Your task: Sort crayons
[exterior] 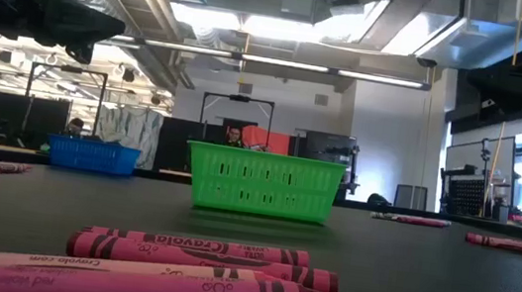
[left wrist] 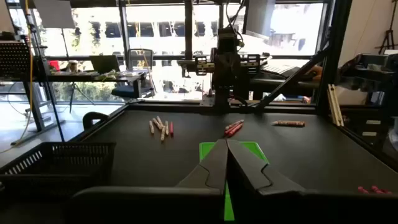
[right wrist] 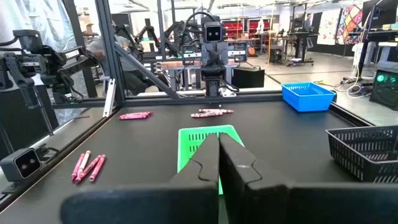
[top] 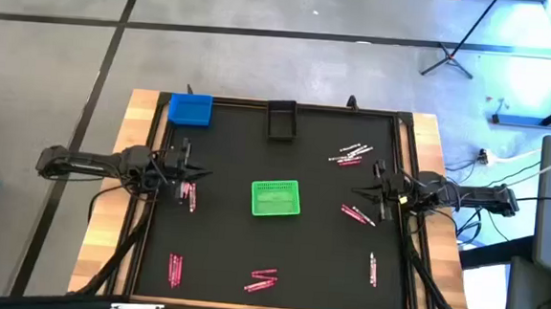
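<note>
The left pincer [top: 186, 172] and right pincer [top: 369, 189] are held closed and empty above the tabletop [top: 222, 238] – the green bin [top: 276, 198] lies between them. Crayons [top: 261, 281] are scattered in clusters near each pincer and along the near edge; the black bin [top: 280, 119] and blue bin [top: 190, 110] occupy the far edge.

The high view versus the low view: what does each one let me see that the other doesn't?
Only the high view shows the black bin at the table's far edge, both arms with the left gripper and right gripper, and every scattered crayon group, such as the pale crayons. Only the low view shows the printed labels on the nearest crayons and the room behind. Both show the green bin mid-table and the blue bin.
</note>
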You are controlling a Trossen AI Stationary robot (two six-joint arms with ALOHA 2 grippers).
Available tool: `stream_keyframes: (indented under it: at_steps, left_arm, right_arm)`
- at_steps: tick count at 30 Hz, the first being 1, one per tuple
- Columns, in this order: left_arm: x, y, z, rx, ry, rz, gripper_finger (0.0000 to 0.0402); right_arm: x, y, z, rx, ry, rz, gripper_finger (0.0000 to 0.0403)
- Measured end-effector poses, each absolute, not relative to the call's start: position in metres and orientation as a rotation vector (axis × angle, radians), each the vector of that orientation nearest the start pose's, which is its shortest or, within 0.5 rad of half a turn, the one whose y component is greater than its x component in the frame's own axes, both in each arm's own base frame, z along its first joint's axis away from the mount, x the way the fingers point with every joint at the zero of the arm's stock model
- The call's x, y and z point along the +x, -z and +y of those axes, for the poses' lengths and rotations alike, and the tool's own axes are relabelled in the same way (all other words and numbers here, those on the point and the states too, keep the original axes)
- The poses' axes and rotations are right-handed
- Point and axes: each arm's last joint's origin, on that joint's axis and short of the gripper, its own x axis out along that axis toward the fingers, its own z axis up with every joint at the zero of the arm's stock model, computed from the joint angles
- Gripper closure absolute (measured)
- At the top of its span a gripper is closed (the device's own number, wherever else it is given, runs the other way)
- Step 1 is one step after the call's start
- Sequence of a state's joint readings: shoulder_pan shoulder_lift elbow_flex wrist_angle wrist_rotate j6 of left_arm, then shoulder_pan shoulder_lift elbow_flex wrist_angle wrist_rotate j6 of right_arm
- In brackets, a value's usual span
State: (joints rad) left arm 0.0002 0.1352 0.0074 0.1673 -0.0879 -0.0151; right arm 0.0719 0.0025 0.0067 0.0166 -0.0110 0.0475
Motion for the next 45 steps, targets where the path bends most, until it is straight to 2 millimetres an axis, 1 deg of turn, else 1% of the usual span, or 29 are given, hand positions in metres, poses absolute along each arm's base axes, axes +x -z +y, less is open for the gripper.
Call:
stream_keyframes:
  at_steps: [37, 42, 45]
  left_arm:
    - [0.1056, -0.1713, 0.0026, -0.017, -0.088, -0.041, 0.0401]
    - [0.1053, -0.1754, 0.0026, 0.012, -0.091, -0.083, 0.0401]
    - [0.1048, -0.1798, 0.0024, 0.001, -0.084, -0.13, 0.0401]
  right_arm:
    - [0.0971, -0.1672, 0.0073, 0.048, -0.084, -0.019, 0.0402]
    - [0.0972, -0.1672, 0.0073, 0.048, -0.083, -0.019, 0.0402]
    - [0.0971, -0.1672, 0.0073, 0.048, -0.083, -0.019, 0.0402]
